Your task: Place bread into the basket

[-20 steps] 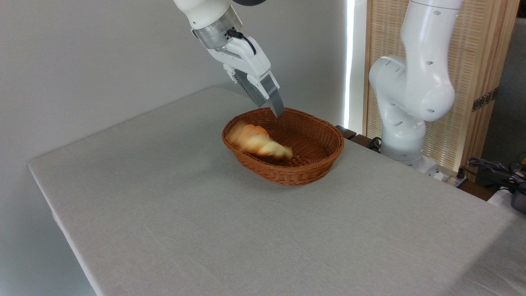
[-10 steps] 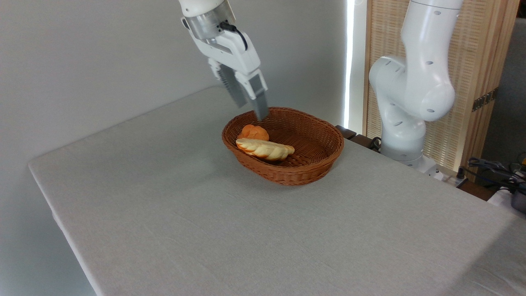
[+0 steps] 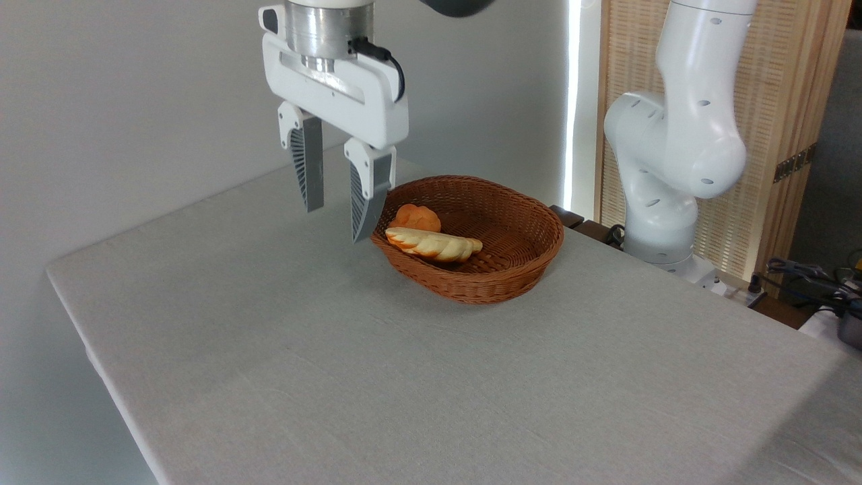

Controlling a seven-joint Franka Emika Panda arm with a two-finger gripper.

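Note:
The braided pale golden bread (image 3: 434, 244) lies inside the reddish-brown wicker basket (image 3: 512, 269), along its left front side. A small round orange bun (image 3: 417, 217) rests just behind it in the same basket. My gripper (image 3: 335, 221) hangs above the table just left of the basket's left rim, pointing straight down. Its two grey fingers (image 3: 306, 168) stand apart with nothing between them. The right finger covers a bit of the basket's left edge.
The arm's white base (image 3: 663, 168) stands at the table's far right edge, before a wooden slatted screen (image 3: 788, 101). Cables and dark gear (image 3: 818, 283) lie at the far right. The grey cloth-covered table (image 3: 404, 377) stretches wide in front of the basket.
The bread dropped blurred into the basket and settled beside the bun. My gripper swung left from over the basket, turned face-on to the camera, and now hangs upright left of the rim.

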